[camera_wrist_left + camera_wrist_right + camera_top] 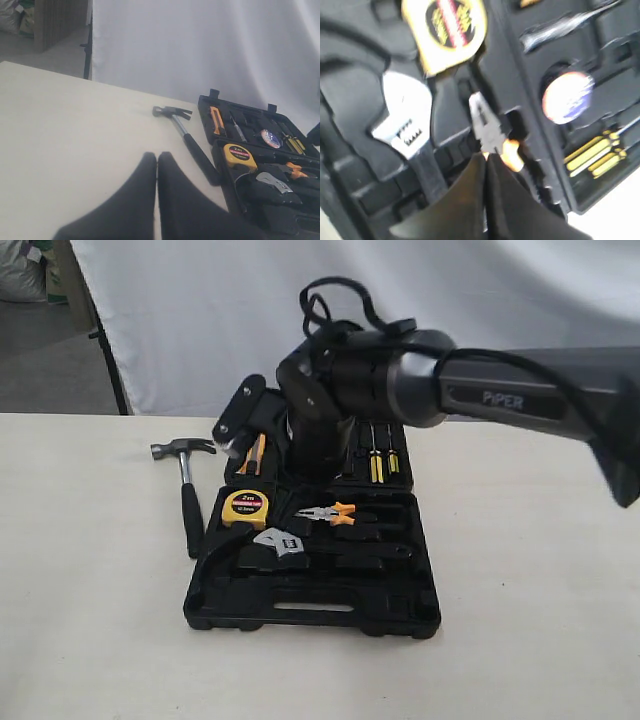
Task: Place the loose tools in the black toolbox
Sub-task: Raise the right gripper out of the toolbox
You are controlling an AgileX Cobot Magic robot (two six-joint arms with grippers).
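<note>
Black moulded toolbox (pixel 400 618), open: wrench (pixel 280 543) and tape roll (pixel 270 138) lie inside, hammer (pixel 186 500) on the table (pixel 100 640) beside it. My right pincer (pixel 486 159) pressed together, empty; left pincer (pixel 156 157) likewise.

Claw hammer (pixel 186 498) lies flat just beside the open black toolbox (pixel 400 615). Adjustable wrench (pixel 283 542) and tape roll (pixel 567 97) rest inside.

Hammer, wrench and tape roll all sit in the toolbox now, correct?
Not quite. The hammer lies on the table beside the toolbox, as the exterior view shows. The wrench and tape roll are in it.
</note>
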